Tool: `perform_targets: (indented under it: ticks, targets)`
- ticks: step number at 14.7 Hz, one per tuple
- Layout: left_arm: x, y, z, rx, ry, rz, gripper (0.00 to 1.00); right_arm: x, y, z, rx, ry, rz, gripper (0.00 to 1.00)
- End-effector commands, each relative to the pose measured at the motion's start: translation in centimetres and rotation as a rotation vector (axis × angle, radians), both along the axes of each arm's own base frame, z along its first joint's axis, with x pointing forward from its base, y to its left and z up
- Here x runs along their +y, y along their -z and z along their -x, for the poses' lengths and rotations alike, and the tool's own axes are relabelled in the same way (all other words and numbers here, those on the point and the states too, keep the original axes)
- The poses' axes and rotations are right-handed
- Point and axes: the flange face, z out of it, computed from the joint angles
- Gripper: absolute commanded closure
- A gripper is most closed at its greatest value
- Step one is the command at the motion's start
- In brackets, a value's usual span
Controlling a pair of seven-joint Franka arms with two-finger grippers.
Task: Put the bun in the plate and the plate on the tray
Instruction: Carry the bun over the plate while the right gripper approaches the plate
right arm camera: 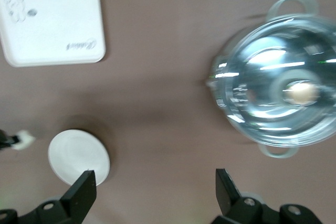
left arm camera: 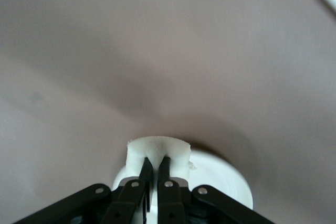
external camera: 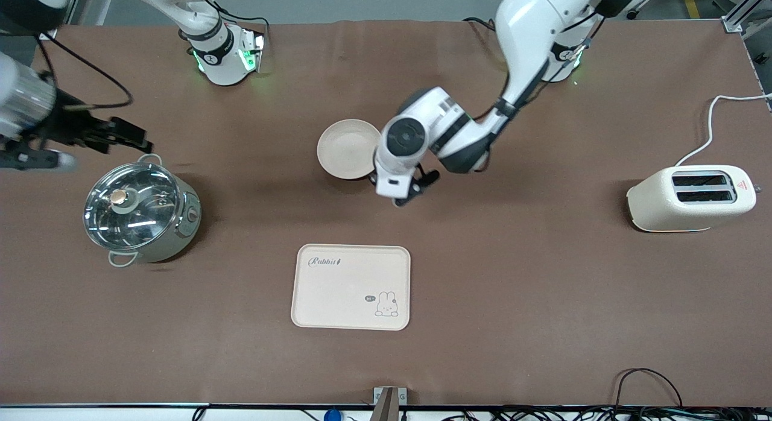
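Observation:
My left gripper [left arm camera: 156, 163] is shut on the small cream-white bun [left arm camera: 157, 148], which sticks out past the fingertips. In the front view the left gripper [external camera: 403, 198] hangs low over the table, just beside the rim of the round plate [external camera: 347, 148]; the bun is hidden there. The plate is bare and also shows in the left wrist view [left arm camera: 226, 182]. The tray [external camera: 351, 287] with the "Rabbit" script lies nearer the front camera than the plate. My right gripper [right arm camera: 155, 182] is open and empty, up in the air beside the pot [external camera: 142, 213].
A pale grey-green pot with a glass lid [right arm camera: 278, 93] stands toward the right arm's end. A cream toaster [external camera: 690, 198] with a white cable stands toward the left arm's end. The right wrist view also shows the tray [right arm camera: 50, 19] and the plate [right arm camera: 79, 156].

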Motion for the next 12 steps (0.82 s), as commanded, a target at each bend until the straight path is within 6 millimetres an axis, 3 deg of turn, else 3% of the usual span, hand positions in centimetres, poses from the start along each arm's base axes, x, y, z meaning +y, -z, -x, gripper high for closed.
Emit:
perform_targets:
  ticks: [1, 3, 5, 7, 8, 9, 12]
  targets:
    - [-3.9, 1.4, 3.9, -0.014, -0.018, 0.034, 0.97, 3.2, 5.5, 2.8, 0.021, 0.008, -0.055, 0.0]
    - [-6.3, 3.3, 6.7, -0.024, -0.035, 0.051, 0.96, 4.7, 9.3, 4.7, 0.019, 0.009, -0.065, 0.0]
    - [-7.0, 5.1, 7.9, -0.018, -0.04, 0.045, 0.83, 6.2, 13.4, 6.5, 0.027, 0.033, -0.103, 0.0]
    - [-7.1, 5.6, 8.1, -0.016, -0.038, 0.044, 0.51, 8.0, 17.1, 8.3, -0.001, 0.036, -0.104, 0.0]
    - [-6.9, 5.6, 7.9, -0.02, -0.041, 0.043, 0.14, 9.2, 18.9, 9.5, -0.018, 0.041, -0.113, 0.0]
    - [-6.8, 5.0, 7.3, -0.029, -0.046, 0.049, 0.0, 10.3, 20.1, 10.3, -0.042, 0.044, -0.12, 0.0]
    - [-4.4, 1.4, 3.1, -0.119, -0.071, 0.038, 0.0, 13.0, 23.0, 12.8, -0.095, 0.087, -0.156, 0.0]
